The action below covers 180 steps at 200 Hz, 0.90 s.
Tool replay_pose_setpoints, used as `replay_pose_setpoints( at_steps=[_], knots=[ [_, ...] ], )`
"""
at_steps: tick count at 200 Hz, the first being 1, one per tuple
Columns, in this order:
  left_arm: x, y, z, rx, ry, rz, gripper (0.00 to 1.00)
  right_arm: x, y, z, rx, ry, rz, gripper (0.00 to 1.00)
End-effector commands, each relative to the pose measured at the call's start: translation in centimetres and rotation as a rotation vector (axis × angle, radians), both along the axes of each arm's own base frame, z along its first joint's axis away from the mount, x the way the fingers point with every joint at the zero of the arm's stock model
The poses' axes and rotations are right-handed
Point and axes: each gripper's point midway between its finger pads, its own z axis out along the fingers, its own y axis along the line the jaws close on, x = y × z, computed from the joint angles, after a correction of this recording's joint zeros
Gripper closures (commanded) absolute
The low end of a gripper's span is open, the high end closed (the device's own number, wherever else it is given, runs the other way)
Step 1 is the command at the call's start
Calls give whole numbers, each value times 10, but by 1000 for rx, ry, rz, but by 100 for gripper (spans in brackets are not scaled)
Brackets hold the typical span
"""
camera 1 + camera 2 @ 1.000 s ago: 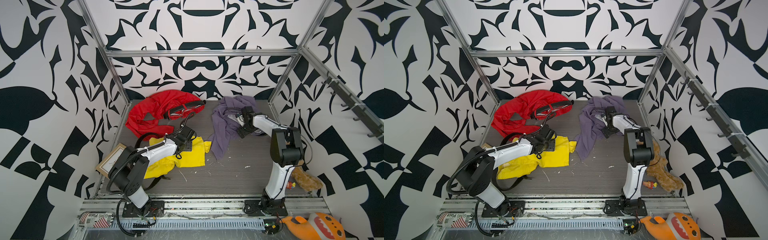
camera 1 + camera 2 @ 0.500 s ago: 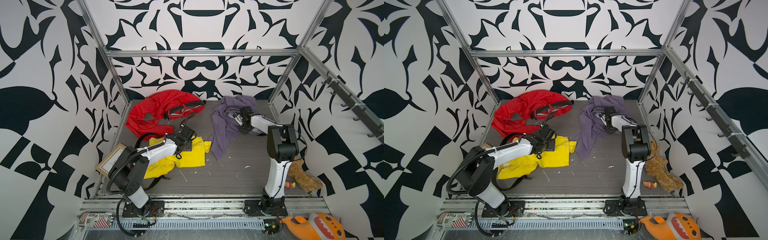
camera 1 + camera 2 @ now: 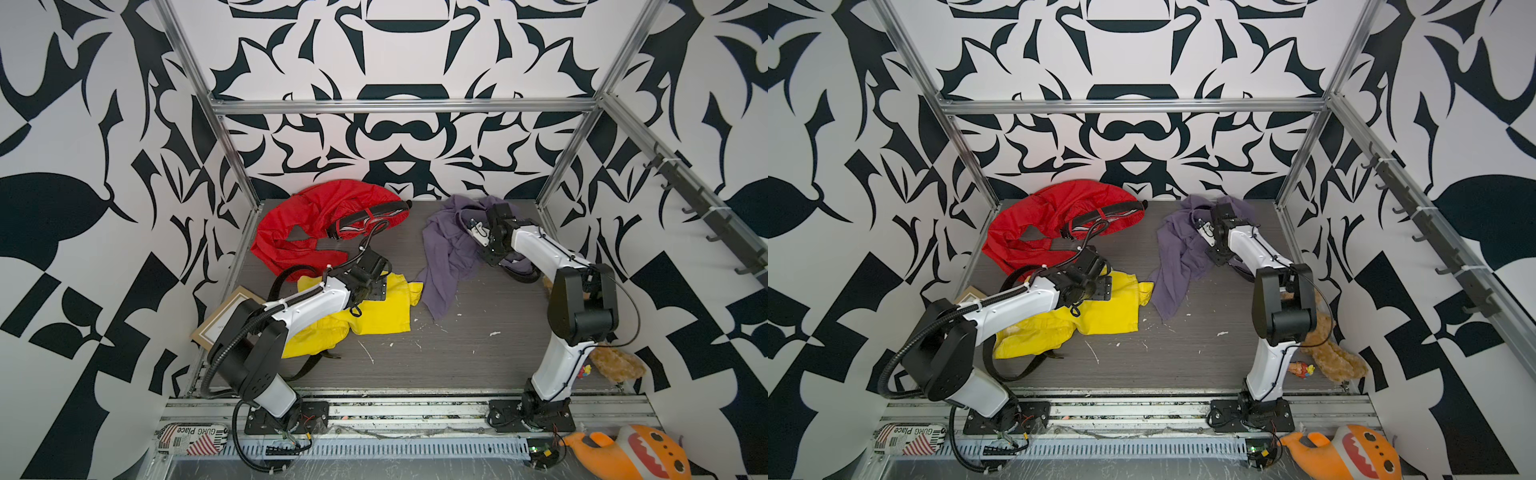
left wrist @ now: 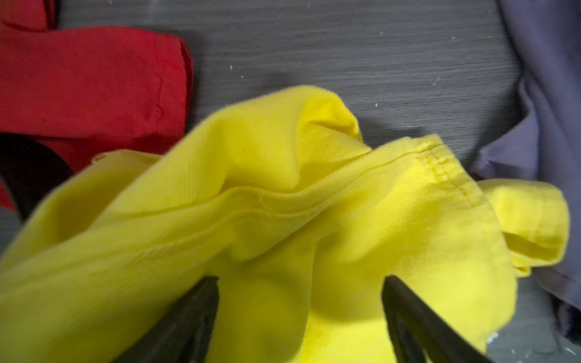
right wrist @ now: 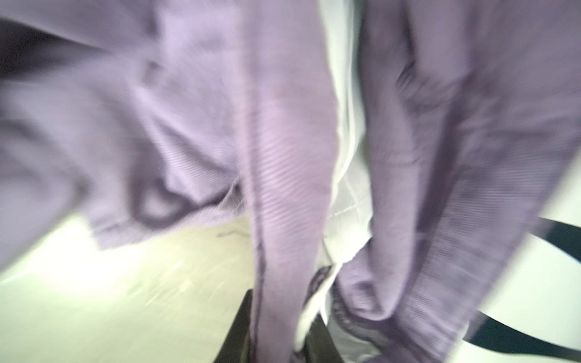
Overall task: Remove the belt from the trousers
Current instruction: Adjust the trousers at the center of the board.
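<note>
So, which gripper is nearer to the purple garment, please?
Right. The right gripper is closed on a fold of the purple garment. The left gripper stands open over the yellow garment, apart from the purple one.

Matt, twill-ribbed yellow trousers (image 4: pixel 283 204), perhaps cotton

Picture frame (image 3: pixel 220 320), orange plush (image 3: pixel 636 455), perhaps brown teddy (image 3: pixel 617 363)

Blurred purple garment (image 5: pixel 204 141) pinched in the right gripper (image 5: pixel 279 333)
</note>
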Motion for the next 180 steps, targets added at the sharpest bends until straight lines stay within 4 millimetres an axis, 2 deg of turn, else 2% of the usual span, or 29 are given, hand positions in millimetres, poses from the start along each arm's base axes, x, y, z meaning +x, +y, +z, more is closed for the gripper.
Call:
replay_pose_setpoints(
  at_steps=[1, 17, 38, 54, 84, 91, 96, 116, 133, 158, 180],
  knots=[
    [10, -5, 64, -62, -140, -30, 4, -24, 27, 87, 127, -94, 41, 100],
    [13, -8, 101, -98, -222, -58, 0, -41, 41, 121, 190, -116, 78, 100],
    [15, -16, 146, -153, -318, -111, 1, -70, 74, 165, 326, -144, 184, 100],
    [17, -22, 176, -185, -375, -145, 0, -96, 103, 191, 419, -152, 291, 100],
    [12, -17, 220, -218, -442, -148, 1, -143, 149, 219, 522, -116, 451, 100],
    [11, -14, 222, -213, -448, -137, 0, -154, 159, 221, 540, -95, 481, 100],
    [5, -7, 236, -229, -481, -129, 0, -162, 165, 222, 550, -80, 501, 100],
    [-6, 11, 249, -230, -520, -89, 1, -190, 183, 208, 591, 14, 556, 100],
    [-15, 22, 247, -217, -524, -74, 0, -206, 194, 184, 671, 116, 562, 100],
    [-19, 23, 224, -191, -471, -84, 1, -204, 196, 124, 673, 233, 473, 100],
    [-16, 6, 194, -209, -389, -123, 1, -186, 186, 68, 591, 319, 341, 100]
  ],
)
